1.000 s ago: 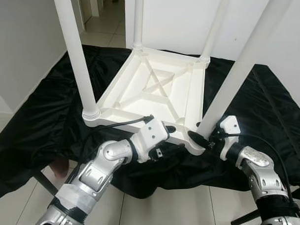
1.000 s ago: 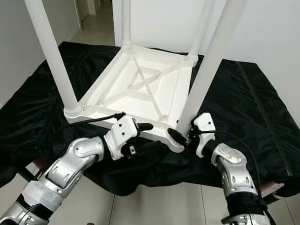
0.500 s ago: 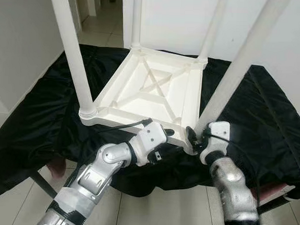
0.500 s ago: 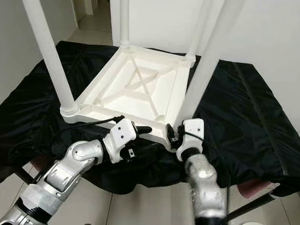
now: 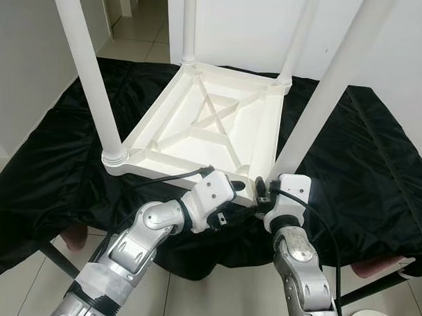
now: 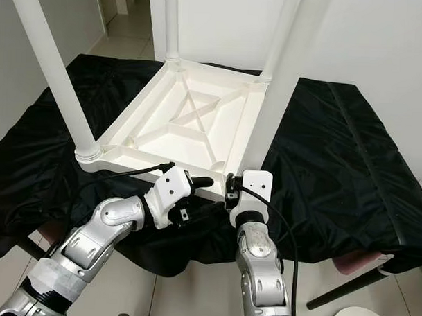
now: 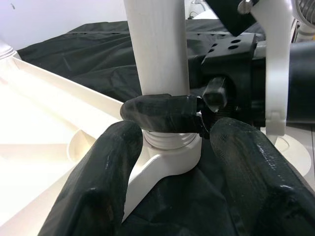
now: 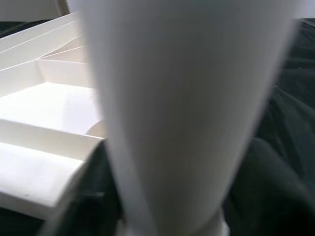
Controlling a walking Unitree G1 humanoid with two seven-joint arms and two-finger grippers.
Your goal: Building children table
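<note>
A white children's table [image 5: 198, 123] lies upside down on a black cloth, its four legs pointing up. My right gripper [image 5: 262, 191] is at the foot of the near right leg [image 5: 317, 99], shut around it just above the corner socket. In the left wrist view one right finger [image 7: 162, 113] wraps the leg above its collar. My left gripper [image 5: 236, 188] sits at the table's near edge beside that corner. It is open, its fingers [image 7: 98, 187] spread on either side of the socket. The leg [image 8: 187, 108] stands very close in the right wrist view.
The black cloth [image 5: 377, 164] covers a low stand and hangs over its front edge. Tiled floor [image 5: 213, 297] lies below me. White walls stand left and behind, with a corridor [image 5: 132, 30] at the far left. The near left leg [image 5: 89, 77] rises beside my left arm.
My right arm has swung in from the right to stand straight below the near right leg, its gripper staying on the leg's foot. The left gripper has held its place. The camera shifted slightly.
</note>
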